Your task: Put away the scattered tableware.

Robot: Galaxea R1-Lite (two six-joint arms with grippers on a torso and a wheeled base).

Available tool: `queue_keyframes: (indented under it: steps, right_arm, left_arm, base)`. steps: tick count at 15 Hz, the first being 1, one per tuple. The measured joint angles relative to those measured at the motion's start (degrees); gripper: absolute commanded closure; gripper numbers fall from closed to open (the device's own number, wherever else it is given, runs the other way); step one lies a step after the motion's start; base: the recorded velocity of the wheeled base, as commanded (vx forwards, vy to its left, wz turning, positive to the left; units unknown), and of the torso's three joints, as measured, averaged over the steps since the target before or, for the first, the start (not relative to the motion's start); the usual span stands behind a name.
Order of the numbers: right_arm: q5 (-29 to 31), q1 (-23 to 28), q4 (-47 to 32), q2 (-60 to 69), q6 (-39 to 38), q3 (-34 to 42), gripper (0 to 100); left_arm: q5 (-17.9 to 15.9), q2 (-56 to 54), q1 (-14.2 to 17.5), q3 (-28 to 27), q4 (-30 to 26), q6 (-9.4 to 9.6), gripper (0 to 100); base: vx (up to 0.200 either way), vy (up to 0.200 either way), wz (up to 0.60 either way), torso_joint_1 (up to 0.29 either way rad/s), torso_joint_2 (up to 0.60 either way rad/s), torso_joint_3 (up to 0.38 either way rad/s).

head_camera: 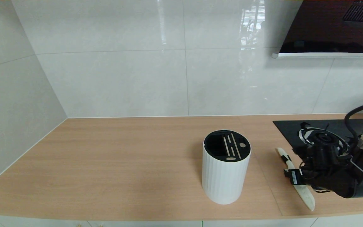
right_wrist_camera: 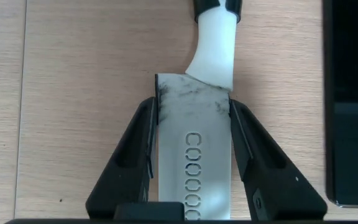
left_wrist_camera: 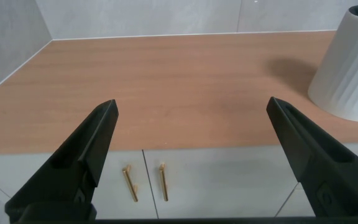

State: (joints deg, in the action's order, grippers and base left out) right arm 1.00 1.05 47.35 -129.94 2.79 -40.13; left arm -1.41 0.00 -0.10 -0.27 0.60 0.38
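Holder [head_camera: 225, 167]: white ribbed cylinder, upright on the wood counter [head_camera: 121, 157], black top with several narrow slots and two small round holes.

Knife [head_camera: 305, 194]: just right of the holder and apart from it. We see it lying along the counter, handle [head_camera: 282, 154] pointing toward the back wall and tip toward the front edge. Pale marbled blade [right_wrist_camera: 194, 155] with a row of oval dimples; the handle is white with a black band.

Right hand [right_wrist_camera: 191, 107]: down over the knife on the holder's right. It is closed on the blade just below the handle, with its black fingers [right_wrist_camera: 135, 149] flat against both blade edges. We can't tell whether the blade is off the counter.

Left hand [left_wrist_camera: 191, 107]: spread wide with nothing between the fingers [left_wrist_camera: 92, 149]. It sits well left of the holder, out over the counter's front edge and above white cabinet doors with gold handles [left_wrist_camera: 129, 183].

Right of the holder and farther back than the knife: black cooktop [head_camera: 288, 127] with a burner [head_camera: 323, 137], partly covered by the right arm. Dark hood [head_camera: 326, 28] on the tiled wall above it.
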Motion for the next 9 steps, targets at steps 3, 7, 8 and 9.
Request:
queue_keyframes:
  steps: [3, 7, 8, 9]
  right_arm:
    - [-0.02, 0.0, 1.65, 1.63, -0.22, 0.5, 100]
    - [-0.24, -0.43, 2.13, 7.89, -0.28, 2.27, 100]
    - [-0.38, -0.74, 2.24, 9.79, -0.3, 2.79, 100]
    - [-0.51, -1.21, 2.22, 12.11, -0.37, 3.47, 100]
  left_arm:
    - [0.0, 0.0, 0.02, 0.0, 0.0, 0.02, 0]
    - [0.0, 0.0, -0.01, 0.0, -0.02, 0.13, 0]
    - [-0.04, 0.0, 0.0, 0.0, -0.02, 0.17, 0]
    - [-0.04, 0.0, 0.0, 0.0, -0.09, 0.27, 0]
  base:
    - [0.0, 0.0, 0.0, 0.0, 0.0, 0.0]
    - [0.0, 0.0, 0.0, 0.0, 0.0, 0.0]
    - [0.0, 0.0, 0.0, 0.0, 0.0, 0.0]
    - [0.0, 0.0, 0.0, 0.0, 0.0, 0.0]
